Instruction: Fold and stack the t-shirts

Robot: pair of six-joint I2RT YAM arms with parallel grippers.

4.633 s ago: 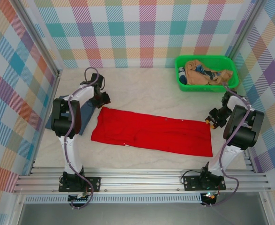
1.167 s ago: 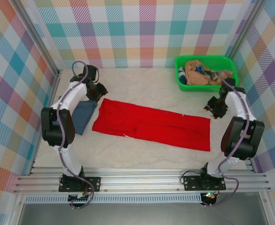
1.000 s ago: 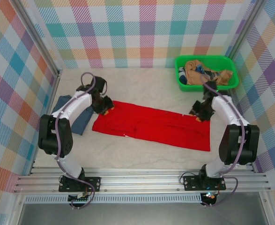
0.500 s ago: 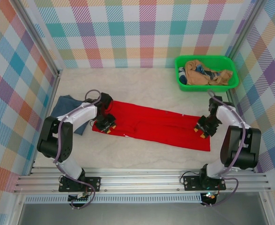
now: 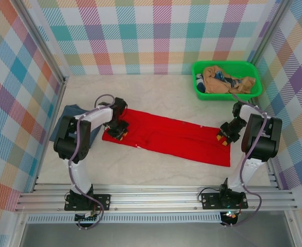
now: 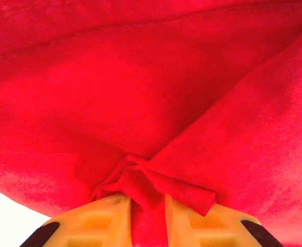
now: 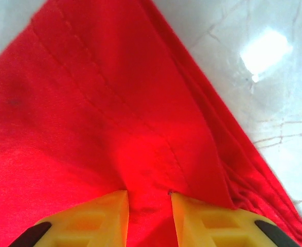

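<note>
Having dropped onto the two short ends of the red t-shirt (image 5: 171, 138), spread as a long strip on the table (image 5: 156, 172), the left gripper (image 6: 148, 200) and the right gripper (image 7: 149, 200) each have part-open jaws down at its cloth, so the next fold seems ready to begin.

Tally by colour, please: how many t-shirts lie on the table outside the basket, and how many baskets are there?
red t-shirt: 1
slate-blue t-shirt: 1
green basket: 1
Total: 3
</note>
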